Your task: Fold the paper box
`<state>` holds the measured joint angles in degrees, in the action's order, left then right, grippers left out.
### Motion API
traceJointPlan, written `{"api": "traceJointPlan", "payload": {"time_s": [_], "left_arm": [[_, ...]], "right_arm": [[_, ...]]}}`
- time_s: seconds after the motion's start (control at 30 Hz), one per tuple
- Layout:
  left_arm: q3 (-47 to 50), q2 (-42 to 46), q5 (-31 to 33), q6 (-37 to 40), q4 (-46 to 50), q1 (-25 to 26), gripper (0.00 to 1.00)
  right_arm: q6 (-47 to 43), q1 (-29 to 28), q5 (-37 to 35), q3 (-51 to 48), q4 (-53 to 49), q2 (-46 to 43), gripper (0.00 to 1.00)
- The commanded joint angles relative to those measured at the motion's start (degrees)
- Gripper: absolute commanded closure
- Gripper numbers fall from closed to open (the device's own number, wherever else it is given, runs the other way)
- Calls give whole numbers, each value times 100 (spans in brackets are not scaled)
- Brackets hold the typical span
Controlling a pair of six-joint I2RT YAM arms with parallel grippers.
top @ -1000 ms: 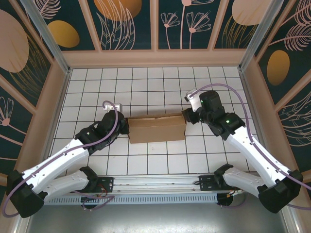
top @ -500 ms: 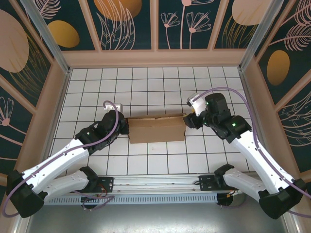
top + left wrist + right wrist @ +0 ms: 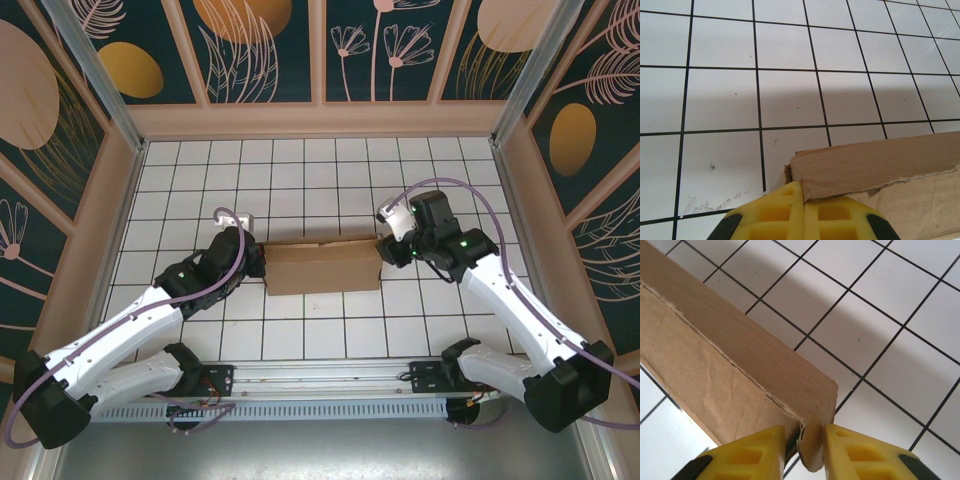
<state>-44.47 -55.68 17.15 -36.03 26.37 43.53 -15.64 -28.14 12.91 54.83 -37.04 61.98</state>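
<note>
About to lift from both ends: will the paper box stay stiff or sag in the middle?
Probably fairly stiff: the paper box holds its shape standing open. Likely light, since it is plain cardboard. Its ragged torn edge hints that corners could crush under hard pinching.

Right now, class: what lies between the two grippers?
In the top external view, the paper box spans the stretch between the left gripper and right gripper; the left pinches one end, the right is closing on the other.

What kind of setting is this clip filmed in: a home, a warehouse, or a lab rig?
Most likely a purpose-built lab cell: a white tabletop with a black grid, walled in by dark botanical-print panels on a metal frame, with two white arms working a plain brown cardboard box.
</note>
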Motion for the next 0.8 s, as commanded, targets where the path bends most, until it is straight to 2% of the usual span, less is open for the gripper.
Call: {"api": "traceJointPlan", "payload": {"time_s": [0.0, 0.07, 0.17, 0.5, 0.77], "left_arm": [[145, -9, -106, 96, 412, 32, 100], [158, -20, -122, 96, 383, 33, 100], [167, -61, -133, 97, 375, 30, 100], [123, -145, -50, 206, 384, 32, 100], [96, -145, 25, 246, 419, 33, 100]], "right_arm": [[143, 37, 301, 280, 22, 118, 81], [245, 37, 339, 341, -9, 175, 86], [445, 37, 345, 414, -31, 207, 87], [1359, 28, 353, 780, -523, 556, 100], [1758, 28, 274, 1024, -962, 771, 100]]}}
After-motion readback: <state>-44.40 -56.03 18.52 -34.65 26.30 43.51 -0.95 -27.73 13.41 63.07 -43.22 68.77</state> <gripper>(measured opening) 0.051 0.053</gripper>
